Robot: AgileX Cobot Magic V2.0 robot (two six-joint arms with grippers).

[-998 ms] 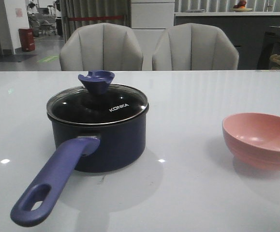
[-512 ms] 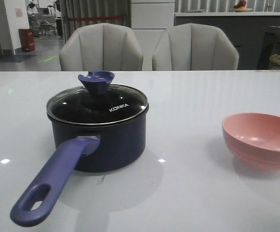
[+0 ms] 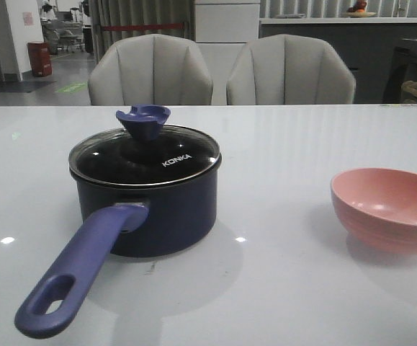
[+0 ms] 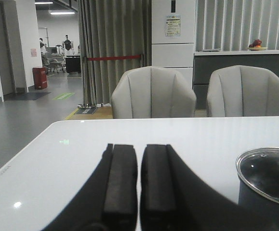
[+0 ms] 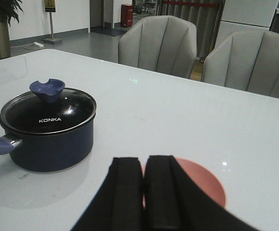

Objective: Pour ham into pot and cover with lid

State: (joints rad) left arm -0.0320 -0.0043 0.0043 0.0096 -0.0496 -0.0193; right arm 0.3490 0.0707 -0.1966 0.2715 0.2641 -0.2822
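The dark navy pot (image 3: 158, 216) stands on the white table left of centre, its purple-blue handle (image 3: 78, 270) pointing to the front edge. The glass lid (image 3: 145, 156) with a blue knob (image 3: 143, 119) sits on the pot; it also shows in the right wrist view (image 5: 47, 113) and at the edge of the left wrist view (image 4: 267, 173). No ham shows; the pot's inside is dark under the lid. My left gripper (image 4: 139, 147) is shut and empty, back from the pot. My right gripper (image 5: 143, 159) is shut and empty, above the near side of the pink bowl (image 5: 202, 183).
The salmon-pink bowl (image 3: 388, 207) sits at the right of the table and looks empty. Two grey chairs (image 3: 150, 72) stand behind the far edge. Neither arm shows in the front view.
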